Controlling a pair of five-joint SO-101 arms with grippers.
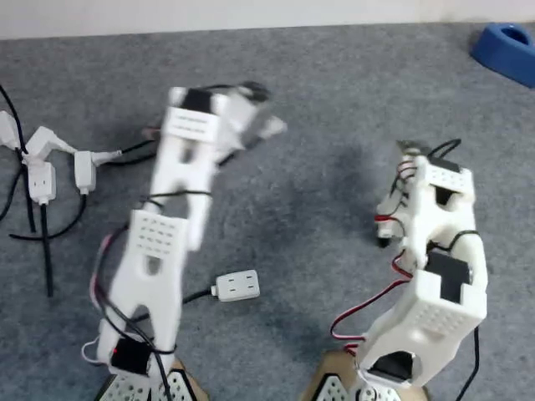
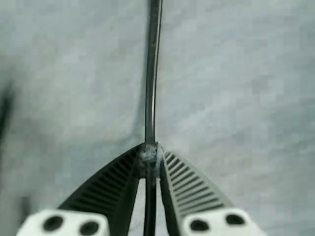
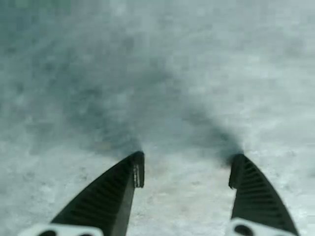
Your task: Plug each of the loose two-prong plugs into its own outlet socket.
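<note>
Cord point(image 2: 152, 73) straight out from left tool point(image 2: 149, 155)

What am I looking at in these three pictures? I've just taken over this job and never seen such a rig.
These are two small white robot arms side by side on a grey surface. The high view looks down on both. Each wrist view looks out past that arm's own fingers. The left arm has its fingers shut on a thin dark cable. The right arm has open fingers holding nothing, above bare surface. On the surface lie a white outlet block with a black cord, a cluster of white plugs and outlets off to the left, and a blue object in a far corner.
</note>
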